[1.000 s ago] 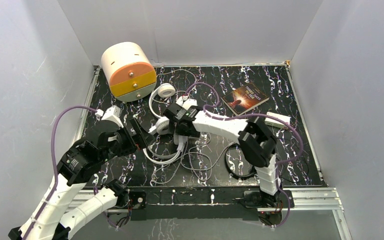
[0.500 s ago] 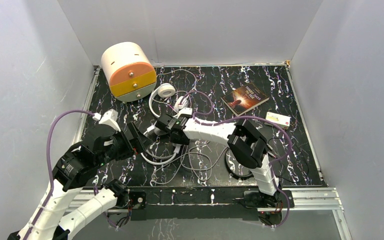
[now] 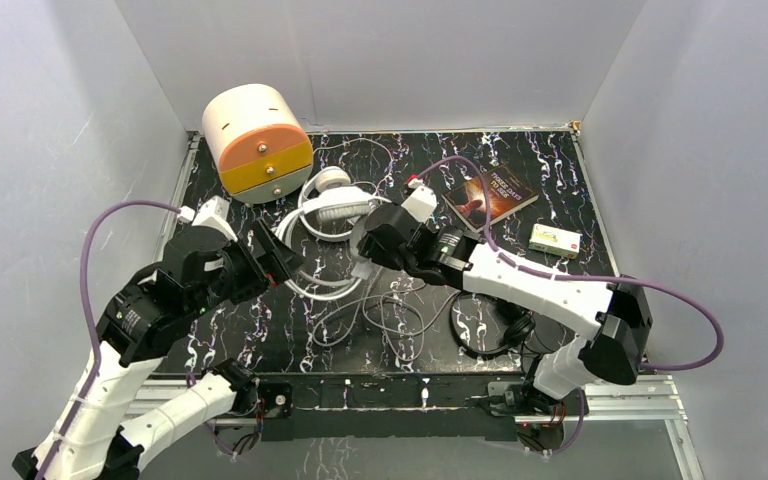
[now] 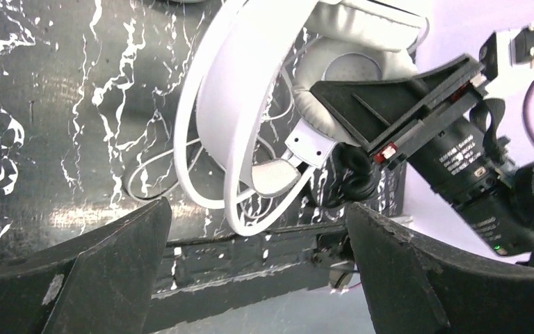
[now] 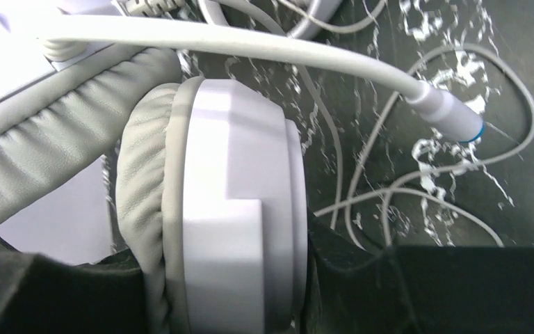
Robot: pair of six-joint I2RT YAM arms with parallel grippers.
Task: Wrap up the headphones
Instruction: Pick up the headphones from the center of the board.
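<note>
Firmly clamped: right gripper (image 5: 231,285) fingers pinch one ear cup of the big white over-ear pair (image 3: 338,208), just in front of the drum-shaped drawer box (image 3: 257,140). Its wrist tilts down and the forearm stretches in diagonally from the box's right. Left gripper (image 3: 278,258) fingers are spread wide and empty, aimed at that pair, elbow raised. Headphones counted: three (slim white on-ear pair (image 3: 332,179) nearest the box, small black pair (image 3: 512,326) farthest). Arms: two.

The black marbled table (image 3: 600,300) carries a drawer box (image 3: 260,145) beyond and left of the right gripper (image 3: 365,245). A book (image 3: 491,195) and a small box (image 3: 555,239) lie to its right, and loose cords (image 3: 380,310) and black headphones (image 3: 490,335) lie nearer.
</note>
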